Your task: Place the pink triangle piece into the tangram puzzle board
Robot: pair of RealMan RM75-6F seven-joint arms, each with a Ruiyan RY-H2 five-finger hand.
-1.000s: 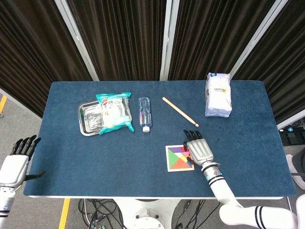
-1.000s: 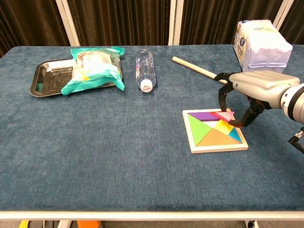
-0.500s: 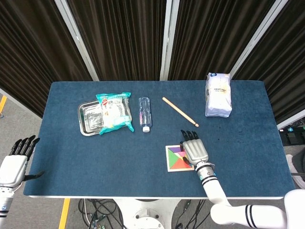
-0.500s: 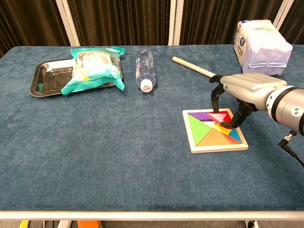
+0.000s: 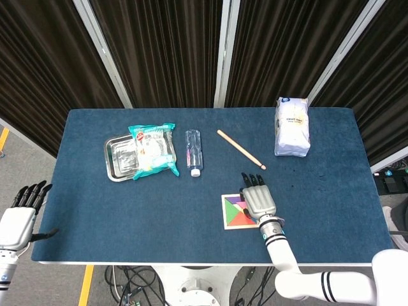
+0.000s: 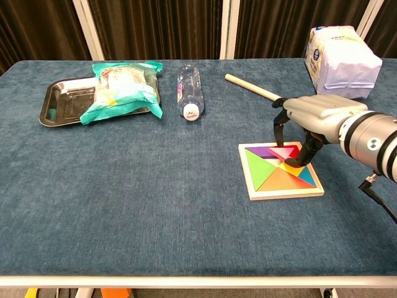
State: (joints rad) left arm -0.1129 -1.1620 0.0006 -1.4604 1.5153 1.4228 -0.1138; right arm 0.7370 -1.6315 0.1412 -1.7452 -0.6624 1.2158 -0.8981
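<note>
The tangram board [image 6: 282,194] lies on the blue table, right of centre, with coloured pieces in it. The pink triangle [image 6: 283,152] sits low over the board's far part, beside the purple piece. My right hand [image 6: 313,112] hovers over it and pinches it between fingertips [image 6: 303,156] on either side. In the head view the right hand [image 5: 258,201] covers the right half of the board [image 5: 232,213] but the triangle still shows beside it. My left hand [image 5: 22,213] hangs off the table's left edge, fingers apart and holding nothing.
A wooden stick [image 6: 251,89] lies just beyond the board. A white bag [image 6: 341,61] stands at the far right. A water bottle [image 6: 189,90] lies at centre back, and a metal tray [image 6: 65,102] with a green snack bag [image 6: 124,90] sits at back left.
My right hand has carried the pink triangle slightly leftward over the board's far part. The left hand has barely moved.
</note>
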